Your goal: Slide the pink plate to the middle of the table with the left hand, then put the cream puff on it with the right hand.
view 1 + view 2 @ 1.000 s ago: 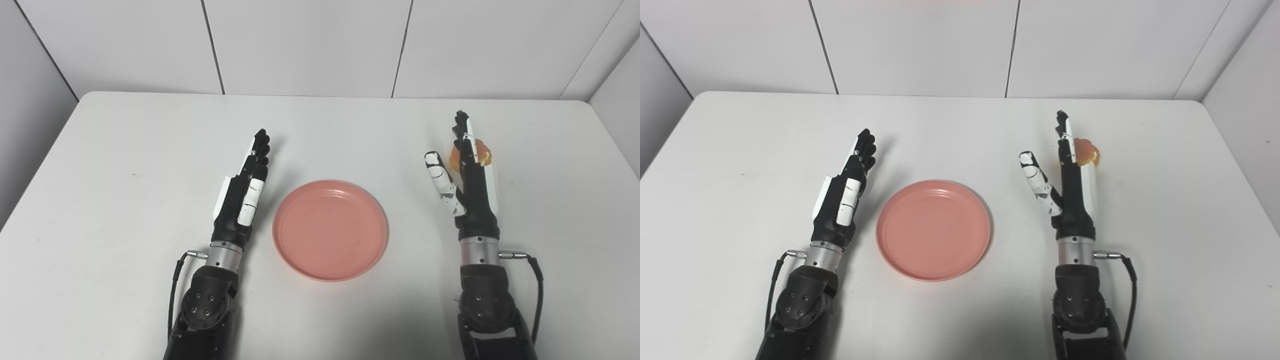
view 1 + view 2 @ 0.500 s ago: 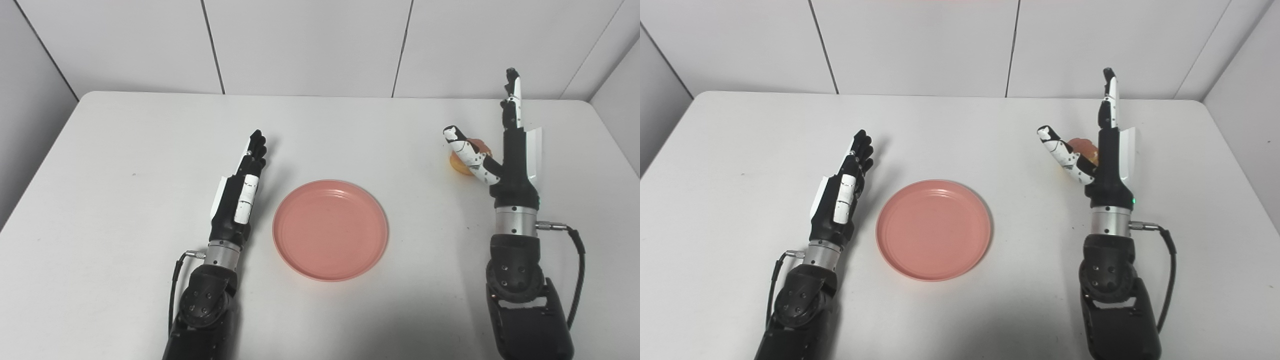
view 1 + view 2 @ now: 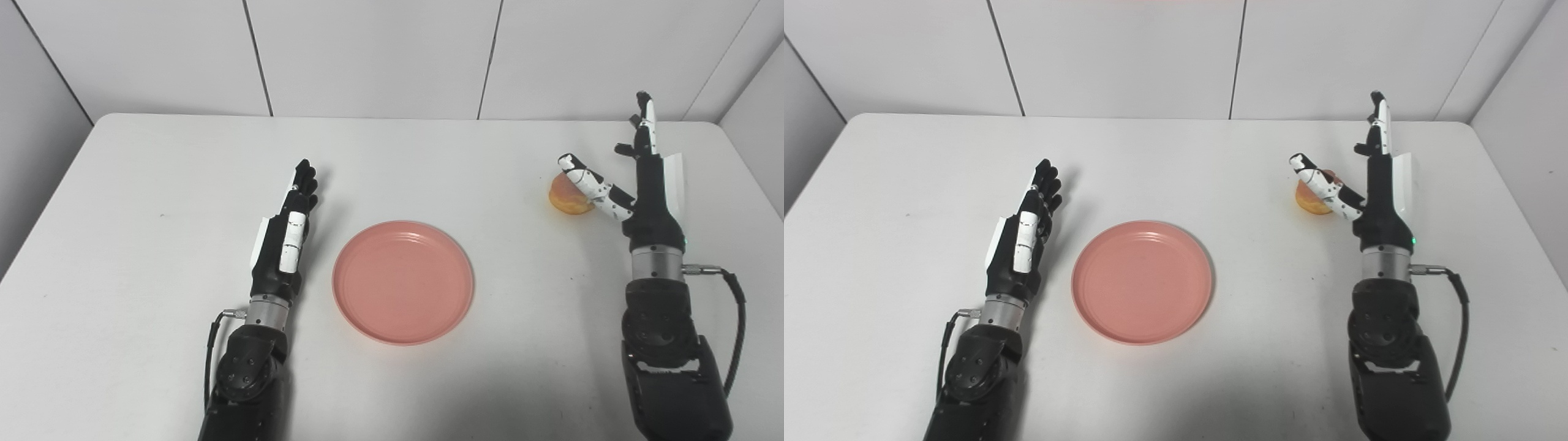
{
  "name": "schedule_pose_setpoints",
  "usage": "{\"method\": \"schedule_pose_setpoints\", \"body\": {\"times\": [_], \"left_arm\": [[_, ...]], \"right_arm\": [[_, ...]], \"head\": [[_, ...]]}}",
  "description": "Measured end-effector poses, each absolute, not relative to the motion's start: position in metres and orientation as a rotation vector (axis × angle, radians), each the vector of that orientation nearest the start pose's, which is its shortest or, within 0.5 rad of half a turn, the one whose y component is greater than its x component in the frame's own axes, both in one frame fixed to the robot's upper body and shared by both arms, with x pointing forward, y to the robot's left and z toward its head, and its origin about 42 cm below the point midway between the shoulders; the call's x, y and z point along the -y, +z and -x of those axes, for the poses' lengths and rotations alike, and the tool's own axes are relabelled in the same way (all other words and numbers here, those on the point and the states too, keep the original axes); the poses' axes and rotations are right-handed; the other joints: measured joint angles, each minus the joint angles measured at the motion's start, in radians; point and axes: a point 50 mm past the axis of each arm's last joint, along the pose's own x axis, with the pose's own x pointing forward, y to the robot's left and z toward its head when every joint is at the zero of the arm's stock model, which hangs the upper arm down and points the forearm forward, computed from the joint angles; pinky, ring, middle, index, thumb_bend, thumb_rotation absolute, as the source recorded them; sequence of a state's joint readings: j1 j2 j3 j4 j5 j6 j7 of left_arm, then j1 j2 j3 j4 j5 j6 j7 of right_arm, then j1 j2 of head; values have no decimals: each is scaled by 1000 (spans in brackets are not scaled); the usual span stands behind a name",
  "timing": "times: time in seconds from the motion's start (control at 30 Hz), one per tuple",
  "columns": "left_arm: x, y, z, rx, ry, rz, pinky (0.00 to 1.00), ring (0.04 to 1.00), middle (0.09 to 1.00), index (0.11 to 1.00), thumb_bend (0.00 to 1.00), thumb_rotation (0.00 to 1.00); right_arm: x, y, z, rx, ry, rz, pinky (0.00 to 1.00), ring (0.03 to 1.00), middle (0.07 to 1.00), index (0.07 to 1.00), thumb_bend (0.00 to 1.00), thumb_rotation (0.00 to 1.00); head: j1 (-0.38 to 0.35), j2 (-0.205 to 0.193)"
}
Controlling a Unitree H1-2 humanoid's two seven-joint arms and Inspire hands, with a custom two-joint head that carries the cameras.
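Fingers [image 3: 644, 131] of the right hand [image 3: 646, 190] stood spread and upright near the worktop's far right corner, thumb angled out to the left and crossing in front of the cream puff [image 3: 567, 197]; whether the thumb touched the puff could not be told, and the hand gripped nothing. Fingers [image 3: 301, 187] of the left hand [image 3: 283, 245] lay straight and close together, pointing toward the far edge, holding nothing, just beside the pink plate [image 3: 403, 282] but apart from its rim.

White worktop [image 3: 153, 184] filled the view, walled on its far, left and right edges. Broad bare room lay along the far edge, over the whole left side, and between the plate and the right arm.

Pink plate sat about midway between the left and right edges, somewhat toward the near edge, nothing on it.

Cream puff rested on the worktop on the right side, toward the far edge, well apart from the plate and clear of the right edge.
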State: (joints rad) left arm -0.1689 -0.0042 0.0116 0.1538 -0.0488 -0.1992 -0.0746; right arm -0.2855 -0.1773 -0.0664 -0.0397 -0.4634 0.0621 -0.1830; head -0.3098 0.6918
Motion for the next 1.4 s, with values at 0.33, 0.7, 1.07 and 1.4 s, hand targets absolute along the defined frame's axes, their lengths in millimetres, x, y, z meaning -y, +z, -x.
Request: {"method": "schedule_pose_setpoints", "body": {"times": [0.33, 0.7, 1.07, 1.4], "left_arm": [[-201, 118, -327, 198, -66, 100, 1000, 1000, 1000, 1000, 684, 1000], [-205, 114, -293, 174, -84, 148, 1000, 1000, 1000, 1000, 642, 1000], [-207, 113, -288, 171, -87, 149, 1000, 1000, 1000, 1000, 633, 1000], [-207, 113, -288, 169, -92, 141, 1000, 1000, 1000, 1000, 669, 1000]], "right_arm": [[283, 194, -378, 242, -275, 680, 847, 946, 1000, 988, 718, 505], [285, 185, -390, 179, -248, 712, 814, 937, 998, 993, 773, 469], [286, 179, -403, 114, -175, 763, 677, 855, 961, 966, 813, 414], [290, 180, -415, 40, -127, 698, 753, 887, 939, 923, 839, 328]], "head": [[-8, 5], [-15, 9], [-26, 11], [-34, 11]]}}
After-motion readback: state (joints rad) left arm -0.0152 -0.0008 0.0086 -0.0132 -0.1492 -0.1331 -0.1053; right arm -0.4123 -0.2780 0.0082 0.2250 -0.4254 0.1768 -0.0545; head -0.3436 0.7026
